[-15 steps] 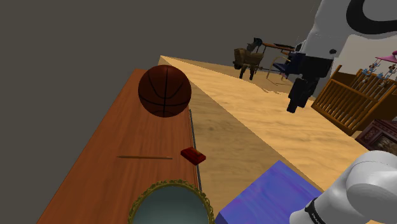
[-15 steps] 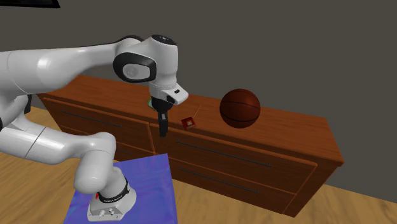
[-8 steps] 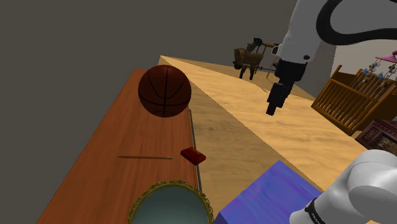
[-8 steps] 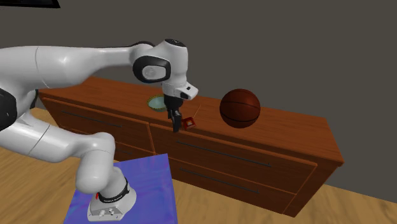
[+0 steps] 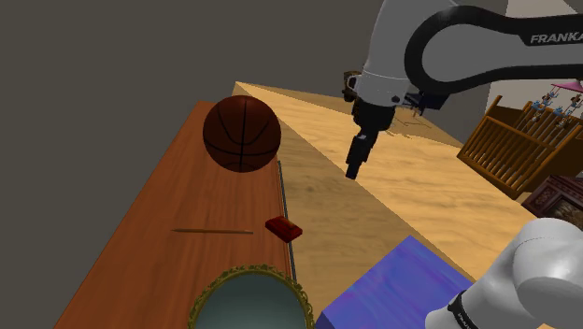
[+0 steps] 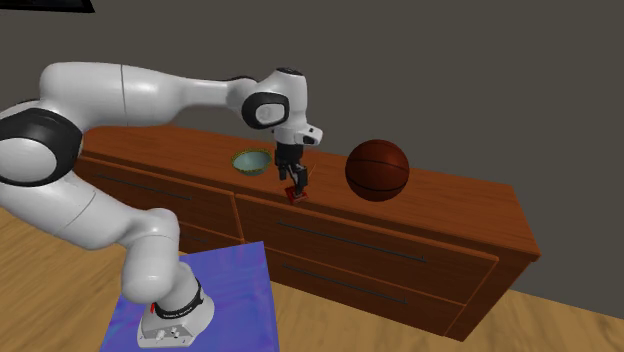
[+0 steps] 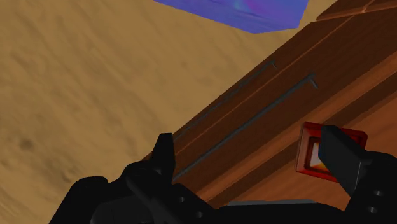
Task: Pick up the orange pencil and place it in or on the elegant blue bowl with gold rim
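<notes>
The end effector (image 5: 352, 173), spread, has been swung to the shoulder view's left, toward the counter (image 5: 140, 271). The pencil (image 5: 213, 231) apparently remains unreached.

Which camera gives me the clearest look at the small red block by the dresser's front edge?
The shoulder view: the red block lies whole and uncovered at the dresser's edge. In the second exterior view the gripper overlaps it; in the wrist view it is close, but one finger covers part.
</notes>
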Robot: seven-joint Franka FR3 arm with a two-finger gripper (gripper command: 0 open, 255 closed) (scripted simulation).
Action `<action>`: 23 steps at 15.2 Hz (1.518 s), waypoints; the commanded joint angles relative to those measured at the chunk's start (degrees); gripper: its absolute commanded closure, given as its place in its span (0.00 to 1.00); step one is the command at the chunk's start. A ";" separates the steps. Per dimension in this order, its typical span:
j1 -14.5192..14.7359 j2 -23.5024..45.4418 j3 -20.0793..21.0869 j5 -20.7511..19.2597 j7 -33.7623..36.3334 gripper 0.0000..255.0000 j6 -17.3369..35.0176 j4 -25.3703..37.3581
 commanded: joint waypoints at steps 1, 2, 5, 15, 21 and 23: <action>0.72 3.89 1.81 -0.94 -0.26 0.00 3.22 1.40; 1.07 5.60 2.68 -1.50 -0.31 0.00 4.48 2.17; 2.07 10.82 5.30 -3.61 -0.18 0.00 7.98 4.69; 6.20 29.13 12.84 -15.91 2.90 0.00 16.03 15.43; 11.03 40.51 14.94 -25.90 5.41 0.00 17.79 23.46; 13.11 44.23 15.15 -29.20 5.98 0.00 17.96 26.35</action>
